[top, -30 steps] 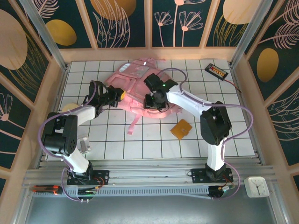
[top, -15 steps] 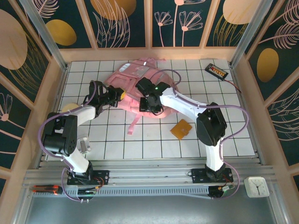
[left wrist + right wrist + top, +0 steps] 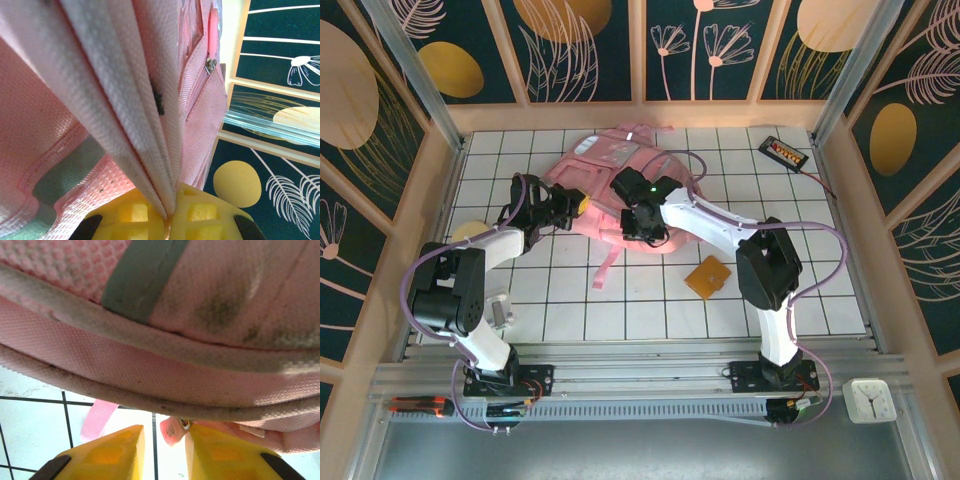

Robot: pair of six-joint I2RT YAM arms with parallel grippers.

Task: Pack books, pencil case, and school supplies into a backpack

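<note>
The left gripper (image 3: 169,216) is pressed together on a fold of pale-edged fabric (image 3: 145,115) at the left side of the backpack (image 3: 610,160), and the fold runs right down into the meeting of its fingers (image 3: 131,212). The right gripper (image 3: 164,450) sits low at the bag's near edge with its jaws a little apart. A small pink zipper pull (image 3: 171,430) hangs in the gap, close against one finger, with bare tile showing between it and the other.

The backpack lies flat toward the back of the white tiled table (image 3: 800,260), a strap (image 3: 604,268) trailing toward the arms. The orange pad (image 3: 708,276) lies alone on the tiles near the bag's front right. A black gadget (image 3: 783,151) rests in the far right corner.
</note>
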